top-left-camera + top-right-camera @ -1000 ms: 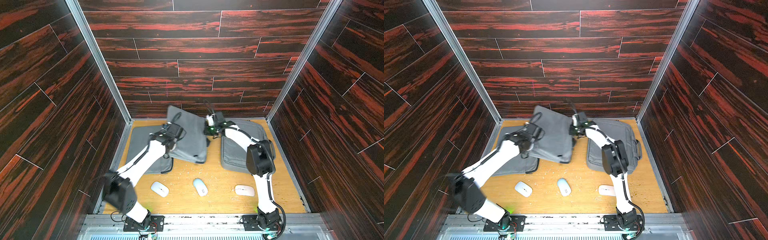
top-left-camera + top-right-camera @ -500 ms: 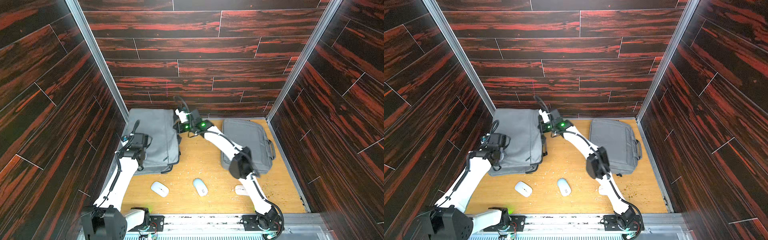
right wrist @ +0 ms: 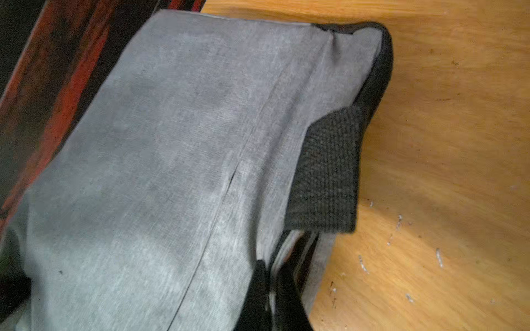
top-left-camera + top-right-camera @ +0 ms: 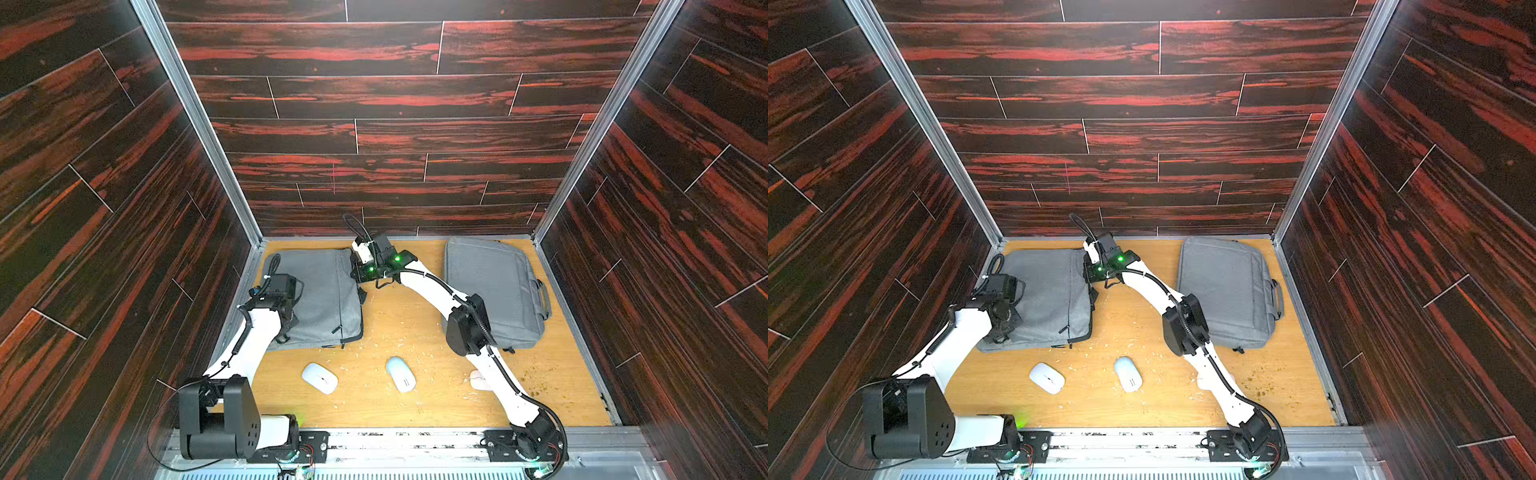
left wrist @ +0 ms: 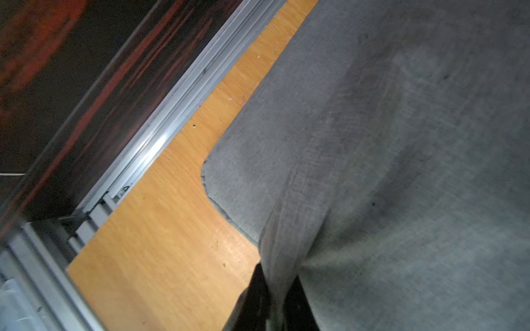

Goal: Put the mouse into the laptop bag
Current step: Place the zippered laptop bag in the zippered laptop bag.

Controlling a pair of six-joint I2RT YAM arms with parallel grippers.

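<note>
- Closest to my bases, three white mice lie in a row on the wooden table [image 4: 415, 411]. They are the left mouse [image 4: 319, 377], the middle mouse [image 4: 400, 374] and the third mouse [image 4: 477, 380], which is mostly hidden behind my right arm. All three rest on bare wood, outside the bags and well apart from my jaws.
- Pale scraps [image 4: 399, 332] are scattered on the wood between the mice and the bags.
- Beyond the mice, the left laptop bag [image 4: 324, 295], grey, is held up by both my grippers over another grey layer beside the left wall in both top views.
- My left gripper [image 5: 276, 289] is clamped on a raised fold of this bag's grey cloth, at its near left side. The fold runs up between my fingers [image 5: 252, 298].
- Farther back, my right gripper [image 3: 272, 275] is pinched together on the same bag's edge near its far right corner, just beside a black woven tab [image 3: 324, 172].
- The right laptop bag [image 4: 490, 286] lies flat against the right wall. Its handle faces that wall, and it is well apart from both grippers.
</note>
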